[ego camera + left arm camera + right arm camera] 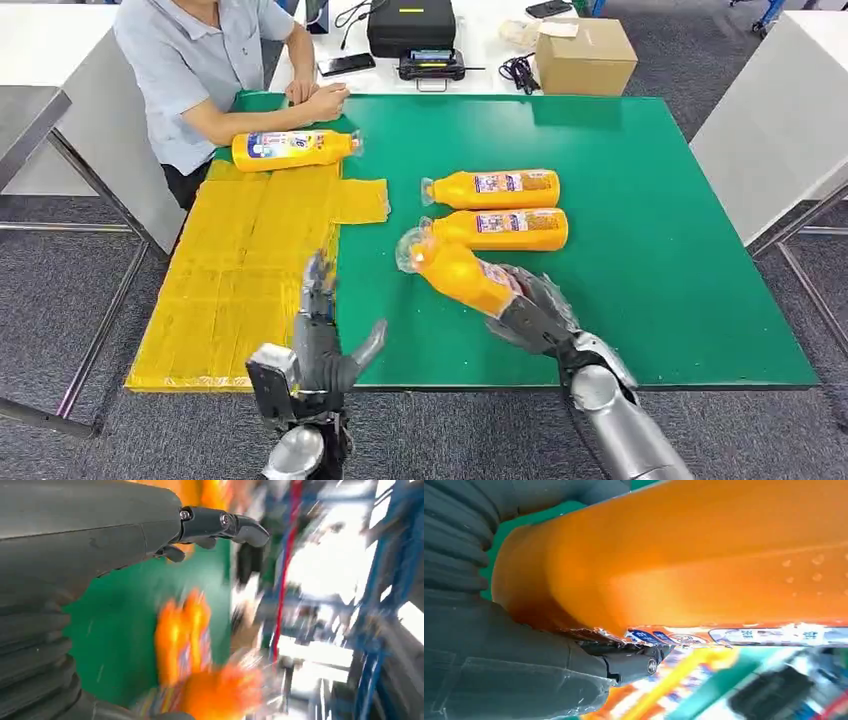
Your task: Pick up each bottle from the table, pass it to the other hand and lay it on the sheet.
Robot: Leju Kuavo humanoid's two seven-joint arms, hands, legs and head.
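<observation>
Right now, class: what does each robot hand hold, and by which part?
The right hand grips an orange bottle by its base end. The left hand holds nothing.

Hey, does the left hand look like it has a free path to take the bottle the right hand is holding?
Probably yes. The left hand is open beside the held bottle, with bare green table between them and nothing in the gap. The right hand grips the base, leaving the neck end free.

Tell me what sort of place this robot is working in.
Probably a robotics lab or test workshop, not a home. A person sits at the green-covered table, a black equipment case and brown cardboard box stand on the white bench behind, and the floor is grey office carpet.
</observation>
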